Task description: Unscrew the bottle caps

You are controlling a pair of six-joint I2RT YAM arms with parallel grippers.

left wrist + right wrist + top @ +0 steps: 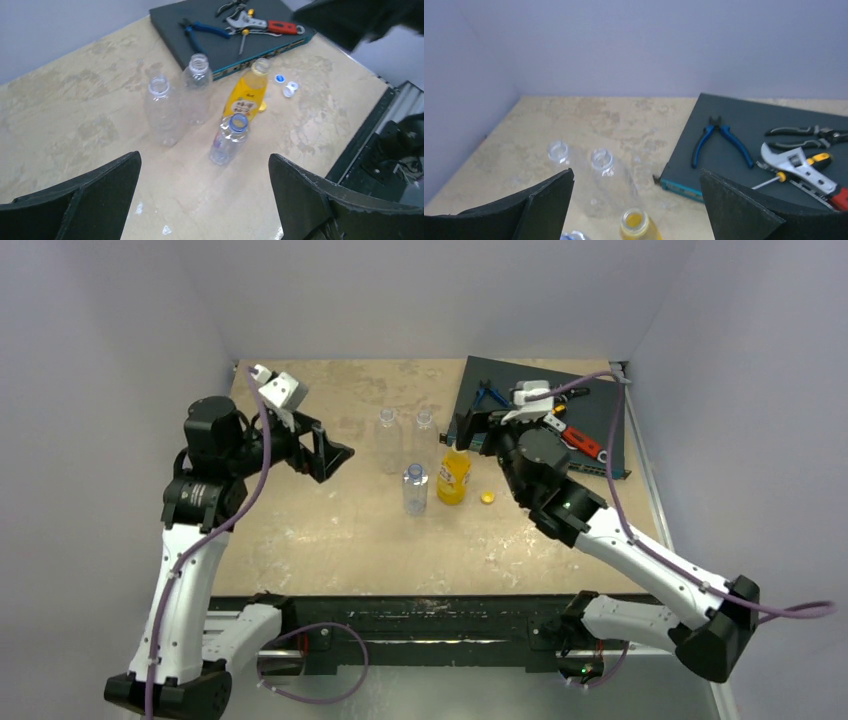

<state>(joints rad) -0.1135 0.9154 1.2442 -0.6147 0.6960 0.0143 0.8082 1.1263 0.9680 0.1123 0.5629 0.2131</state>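
Four bottles stand upright mid-table, all with bare mouths: two clear ones [387, 440] [424, 435] at the back, a clear one with a blue neck ring [415, 488], and the orange-yellow bottle [453, 475] with a yellow label. A yellow cap [487, 497] lies on the table just right of the orange bottle. In the left wrist view a blue-topped cap [279, 78] and two white caps [288, 91] lie beyond it. My right gripper [636, 175] hangs open above the orange bottle's mouth [634, 221]. Left of the bottles my left gripper [205, 157] is open and holds nothing.
A dark flat box [540, 410] with a teal edge sits at the back right, carrying blue pliers [719, 142], a wrench [794, 167] and a screwdriver. Grey walls close in the table on three sides.
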